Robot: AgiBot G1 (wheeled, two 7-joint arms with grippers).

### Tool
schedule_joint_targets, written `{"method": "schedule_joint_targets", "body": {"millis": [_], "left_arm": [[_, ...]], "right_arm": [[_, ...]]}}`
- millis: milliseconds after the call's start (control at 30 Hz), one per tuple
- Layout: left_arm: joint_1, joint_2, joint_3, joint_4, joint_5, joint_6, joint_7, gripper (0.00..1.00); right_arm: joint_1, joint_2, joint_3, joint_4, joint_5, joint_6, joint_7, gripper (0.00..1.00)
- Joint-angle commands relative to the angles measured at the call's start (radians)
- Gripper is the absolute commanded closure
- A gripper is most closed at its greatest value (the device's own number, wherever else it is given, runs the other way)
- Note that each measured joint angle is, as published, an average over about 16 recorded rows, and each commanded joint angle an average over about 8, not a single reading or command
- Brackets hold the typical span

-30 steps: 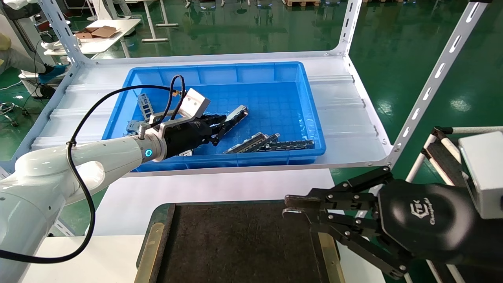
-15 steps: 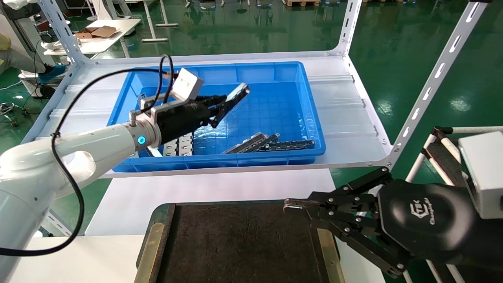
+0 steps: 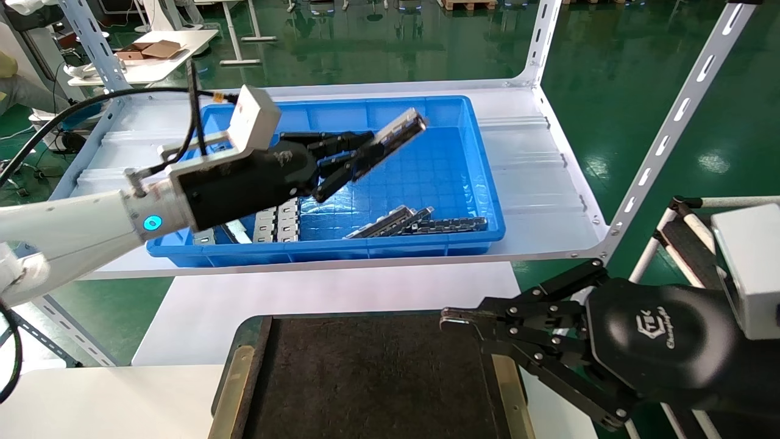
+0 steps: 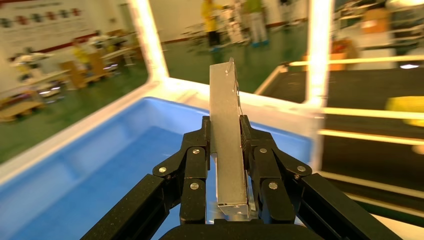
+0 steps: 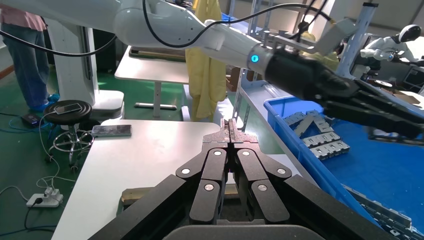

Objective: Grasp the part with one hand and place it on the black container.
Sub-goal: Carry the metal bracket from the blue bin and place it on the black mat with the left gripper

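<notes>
My left gripper (image 3: 359, 158) is shut on the part (image 3: 399, 134), a slim silver-grey metal bar, and holds it tilted in the air above the blue bin (image 3: 481, 183). In the left wrist view the part (image 4: 227, 140) sits clamped between both fingers (image 4: 252, 145) and sticks out past them. The black container (image 3: 365, 378) lies at the near edge, dark felt with brass strips (image 3: 226, 390). My right gripper (image 3: 448, 322) is shut and empty, parked over the container's right edge; in its own view the gripper (image 5: 230, 131) shows pads pressed together.
Several more metal bars (image 3: 420, 222) and flat grey plates (image 3: 277, 225) lie in the blue bin. The bin stands on a white shelf (image 3: 536, 183) with slotted uprights (image 3: 670, 128). A white table (image 3: 201, 311) lies between shelf and container.
My left gripper has lifted the part up out of the bin and moved it right and farther back. The right gripper has not moved.
</notes>
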Motion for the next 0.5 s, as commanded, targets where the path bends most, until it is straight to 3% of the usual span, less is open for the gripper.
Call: {"method": "schedule_joint_targets", "body": {"millis": [33,267,500], "left_arm": [[0.01,-0.022,-0.002,-0.011,-0.007,0.067,-0.001,1.0],[0.105,-0.08,-0.006,-0.107,-0.032,0.214,-0.046,1.0],[0.302,-0.121,-0.013,-0.276,-0.087,0.257,-0.128,1.0]], "right_arm": [[0.0,0.0,0.0,0.0,0.0,0.0,0.0,1.0],[0.0,0.0,0.0,0.0,0.0,0.0,0.0,1.0],[0.0,0.0,0.0,0.0,0.0,0.0,0.0,1.0]]}}
